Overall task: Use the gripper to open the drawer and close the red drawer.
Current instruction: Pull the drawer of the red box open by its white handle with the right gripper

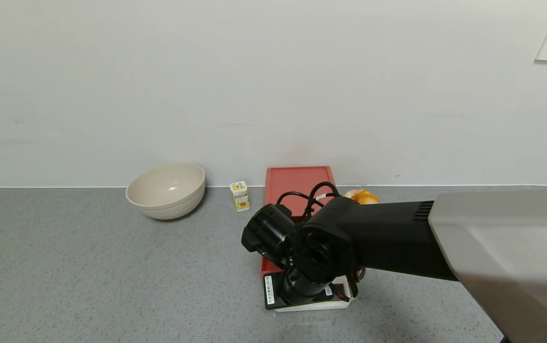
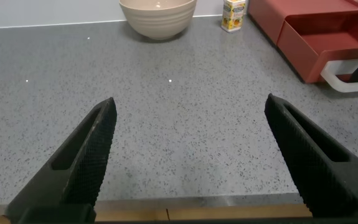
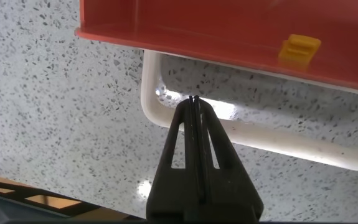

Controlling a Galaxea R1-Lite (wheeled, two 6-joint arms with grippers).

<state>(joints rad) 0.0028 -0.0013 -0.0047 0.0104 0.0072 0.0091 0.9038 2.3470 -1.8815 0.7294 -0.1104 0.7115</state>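
One half of the job is still under way: the red drawer (image 1: 297, 190) sits at the centre of the head view against the wall, and its sliding tray (image 2: 328, 46) is pulled out toward the robot, as the upper right of the left wrist view shows, with the open tray standing forward of the box. The right gripper (image 3: 194, 106) is down at the lower centre of the head view, over the white loop handle (image 3: 166, 121). In the right wrist view its two fingers are pressed together, tips at the handle's near bar; whether they pinch the bar or merely rest against it I cannot tell. A small yellow block lies inside the tray, near its front. What is left, by my judgement, is the rest of the pull open, then the closing: the tray must be pushed back flush into the box. The left gripper (image 2: 191, 155) hangs idle over bare grey counter (image 1: 64, 276), fingers spread wide and holding nothing. A beige bowl (image 1: 166, 190) and a little yellow carton (image 1: 240, 195) stand left of the drawer, and something orange (image 1: 363, 196) peeks out just right of it.
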